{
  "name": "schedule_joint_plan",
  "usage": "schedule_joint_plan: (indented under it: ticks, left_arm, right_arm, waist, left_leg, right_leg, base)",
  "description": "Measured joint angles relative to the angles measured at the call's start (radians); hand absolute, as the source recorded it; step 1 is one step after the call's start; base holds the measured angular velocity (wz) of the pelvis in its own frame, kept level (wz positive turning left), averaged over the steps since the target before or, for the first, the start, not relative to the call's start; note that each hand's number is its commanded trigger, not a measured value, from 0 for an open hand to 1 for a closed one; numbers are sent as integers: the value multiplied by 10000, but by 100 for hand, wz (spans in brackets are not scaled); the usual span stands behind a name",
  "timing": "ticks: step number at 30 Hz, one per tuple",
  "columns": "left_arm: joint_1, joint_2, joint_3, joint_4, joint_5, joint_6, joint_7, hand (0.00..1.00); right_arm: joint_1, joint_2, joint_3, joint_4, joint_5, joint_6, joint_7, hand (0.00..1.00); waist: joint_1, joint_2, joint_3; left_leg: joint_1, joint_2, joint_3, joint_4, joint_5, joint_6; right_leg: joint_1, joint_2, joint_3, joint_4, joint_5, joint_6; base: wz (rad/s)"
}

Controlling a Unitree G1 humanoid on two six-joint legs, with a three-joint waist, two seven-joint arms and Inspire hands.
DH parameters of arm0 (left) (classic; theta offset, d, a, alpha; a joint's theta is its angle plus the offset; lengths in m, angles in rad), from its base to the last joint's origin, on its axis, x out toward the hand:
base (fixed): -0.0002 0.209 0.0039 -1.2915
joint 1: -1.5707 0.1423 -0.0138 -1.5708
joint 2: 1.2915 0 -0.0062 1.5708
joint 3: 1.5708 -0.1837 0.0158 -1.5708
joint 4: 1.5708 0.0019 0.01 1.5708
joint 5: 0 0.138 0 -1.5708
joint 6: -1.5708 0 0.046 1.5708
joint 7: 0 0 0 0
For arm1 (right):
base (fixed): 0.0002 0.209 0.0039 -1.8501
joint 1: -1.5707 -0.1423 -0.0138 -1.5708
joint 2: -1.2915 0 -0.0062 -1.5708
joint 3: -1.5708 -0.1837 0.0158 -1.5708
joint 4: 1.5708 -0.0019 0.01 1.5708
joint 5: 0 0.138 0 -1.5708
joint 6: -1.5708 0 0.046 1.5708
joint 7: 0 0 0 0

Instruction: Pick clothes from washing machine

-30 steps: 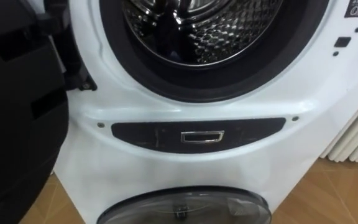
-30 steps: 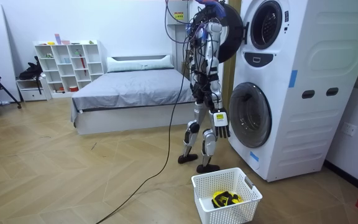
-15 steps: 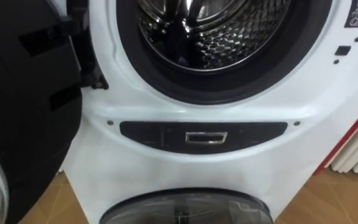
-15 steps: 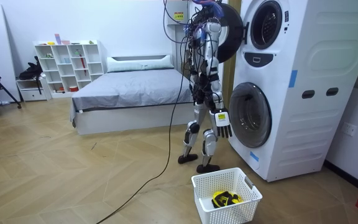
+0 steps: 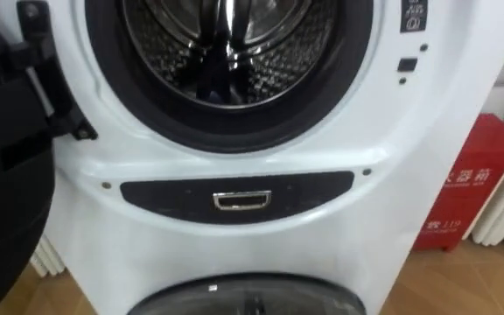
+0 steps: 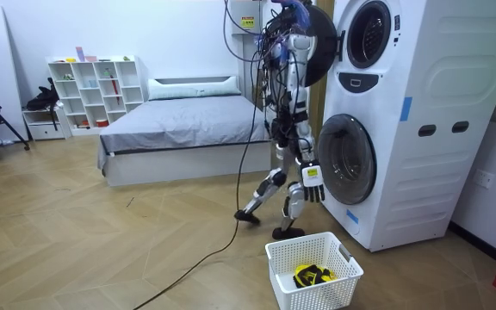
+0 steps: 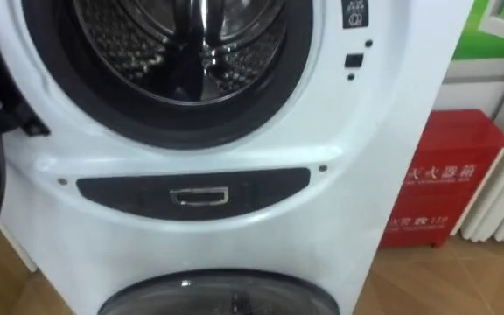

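Right hand (image 6: 310, 178) hangs low beside the robot's thigh, fingers loose and straight, holding nothing. The robot stands facing the stacked washing machines (image 6: 403, 129), one foot set back. The upper drum (image 5: 226, 52) is open, shiny metal with dark reflections; can't tell if any clothes are inside. Its black door (image 5: 7, 184) is swung out to the left. A yellow-and-black cloth (image 6: 313, 275) lies in the white basket (image 6: 293, 291) on the floor near the robot's feet. A red box (image 7: 444, 188) sits beside the machines.
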Motion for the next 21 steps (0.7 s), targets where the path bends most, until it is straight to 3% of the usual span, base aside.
schedule_joint_plan:
  ticks: [1,3,4,7,9,10,12,13,14,15,16,17,18,19,21]
  left_arm:
    - [-227,-52,-55,-32,5,-122,0,0]
    - [-400,-70,-208,-203,3,-289,-1,0]
    - [-526,-67,-237,-221,1,-401,0,0]
    - [-714,-71,-238,-111,-87,-448,5,0]
    - [-654,-96,-193,-82,-229,-449,5,0]
    - [-543,-73,-151,-40,-326,-459,6,0]
    - [-351,-66,-129,65,-684,-446,-5,0]
    - [-297,-40,-124,124,-956,-447,0,0]
    - [-296,-45,33,230,-1008,-444,2,0]
    - [-292,-62,77,234,-1006,-443,10,0]
    - [-320,-72,71,165,-995,-466,46,0]
    - [-349,-64,69,147,-1001,-513,86,0]
    - [-335,-47,68,150,-1029,-517,96,0]
    - [-284,-14,86,140,-1388,-506,137,0]
    - [-243,-23,527,66,-1890,-407,181,0]
  right_arm:
    - [25,-31,-151,19,-212,-30,0,0]
    - [10,-64,-296,13,-307,-149,17,0]
    - [5,-61,-381,13,-314,-212,19,0]
    - [-161,-52,-423,87,-310,-362,21,0]
    - [-157,-52,-417,94,-314,-371,4,0]
    - [-157,-33,-407,82,-292,-375,7,0]
    - [-166,-55,-433,50,-263,-338,-3,0]
    - [-285,-54,-441,-9,-156,-272,-1,0]
    - [-269,-35,-561,-12,89,-161,17,0]
    - [-142,-36,-635,-17,204,-113,18,0]
    - [97,-41,-757,-11,312,-26,5,0]
    - [302,-47,-822,17,307,-6,-3,0]
    - [385,-48,-833,30,297,-6,-3,0]
    - [430,-54,-805,36,271,-7,-8,0]
    - [271,-72,-752,28,27,-30,-2,0]
  waist:
    - [-130,105,31]
    - [-311,285,41]
    - [-312,335,-2]
    - [-247,336,0]
    - [-196,270,-35]
    - [-202,160,-67]
    - [-198,106,-104]
    - [-176,145,-83]
    - [-242,135,-61]
    - [-253,80,-96]
    - [-219,46,-175]
    - [-187,-107,-159]
    - [-146,-204,-152]
    - [119,-319,-127]
    - [348,-332,-182]
  left_leg:
    - [397,-156,-248,-1049,-321,-41]
    - [894,-177,-459,-2555,-740,2]
    - [1176,-221,-468,-3514,-894,90]
    - [1525,-349,-141,-5290,-889,155]
    - [1564,-563,7,-5755,-855,536]
    - [1441,-724,70,-5825,-826,713]
    - [1132,-919,176,-5806,-694,922]
    - [855,-831,546,-5739,-513,1100]
    - [644,-810,725,-5622,-502,1242]
    - [590,-802,808,-5623,-448,1285]
    - [619,-757,1203,-5663,-312,1242]
    - [761,-766,1657,-5690,-184,1072]
    - [842,-811,1870,-5691,-147,1014]
    - [943,-925,2144,-5633,-171,999]
    - [919,-950,2322,-5378,-239,878]
  right_leg:
    - [-178,-6,-169,95,43,1]
    - [-522,-7,-457,176,115,-10]
    - [-754,-22,-521,174,231,4]
    - [-1183,-87,-450,116,606,94]
    - [-1362,-127,-371,98,883,210]
    - [-1483,-209,-300,8,1135,397]
    - [-1418,-256,-124,-705,1907,971]
    - [-1383,-250,18,-1140,2427,1675]
    - [-1427,-596,-45,-147,1918,1362]
    - [-1384,-837,-96,541,1374,1264]
    - [-1024,-1390,-69,1677,352,1313]
    - [-375,-2070,-5,2424,-474,1645]
    - [-33,-2321,51,2566,-749,1861]
    - [420,-2617,208,2473,-1047,2148]
    - [677,-2487,296,1466,-1113,2252]
  base:
    - [45]
    - [40]
    - [14]
    - [2]
    - [-5]
    - [-21]
    - [-24]
    - [-7]
    - [5]
    - [46]
    - [65]
    - [63]
    - [20]
    - [-37]
    - [-57]
